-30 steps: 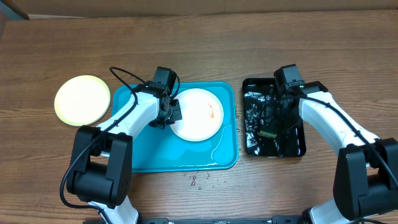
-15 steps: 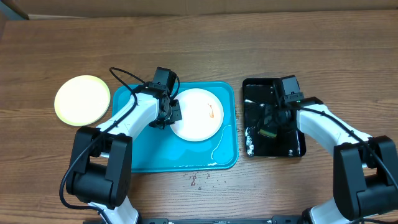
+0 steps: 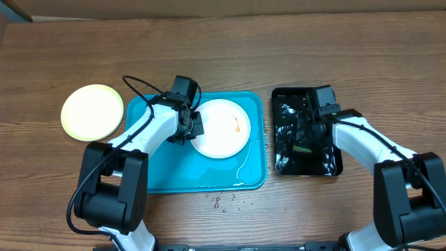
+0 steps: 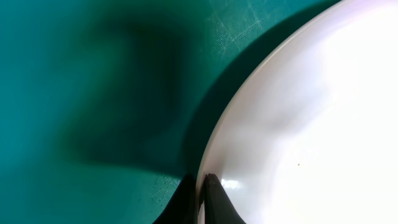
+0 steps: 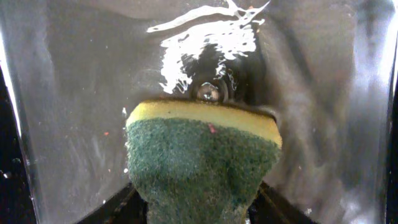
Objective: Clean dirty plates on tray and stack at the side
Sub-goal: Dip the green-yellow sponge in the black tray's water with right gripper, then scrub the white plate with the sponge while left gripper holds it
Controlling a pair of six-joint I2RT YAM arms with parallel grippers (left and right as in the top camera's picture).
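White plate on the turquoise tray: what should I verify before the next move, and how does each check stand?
1. Hold: left gripper shut on rim of round white plate: ok.
2. Place: plate inside turquoise plastic tray: ok.
3. Tool: right gripper grips green-and-yellow sponge: ok.
4. Path: sponge away from glossy black tray: not ok, it is over the wet floor.
5. Dirt: orange smear gone from plate: not ok.
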